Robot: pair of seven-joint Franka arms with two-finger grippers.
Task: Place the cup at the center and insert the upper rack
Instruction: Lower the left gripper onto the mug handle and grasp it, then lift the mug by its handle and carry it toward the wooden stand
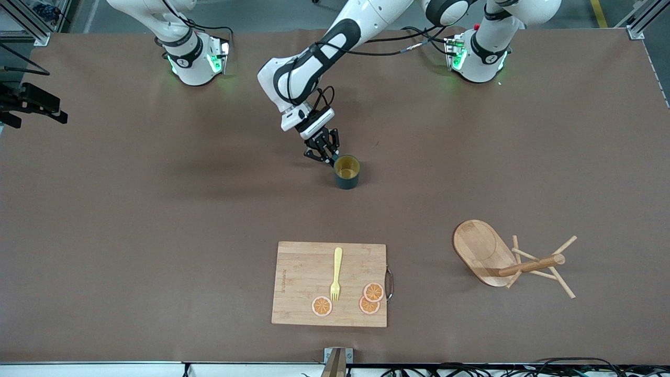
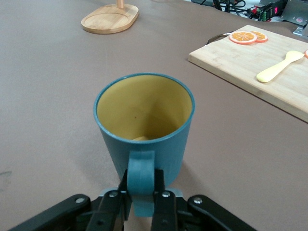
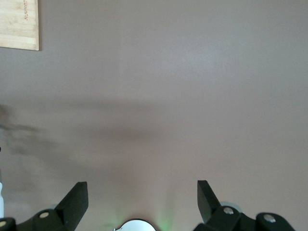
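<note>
Left pincer clamped on the cup's handle, mid-desk.

The left gripper [image 1: 325, 155] has its fingers [image 2: 163, 204] squeezed onto the handle of the cup [image 1: 346, 172], which stands upright on the desk [image 1: 131, 220] about midway between its two ends — the body just on the front-camera side of the pincer. The upper rack [image 1: 505, 259] stands upright near the desk's front edge toward the left arm's end, post pointing up, so this arm is likely the nearer one. The right gripper [image 3: 142, 202] waits wide apart, holding nothing, over bare desk.
</note>
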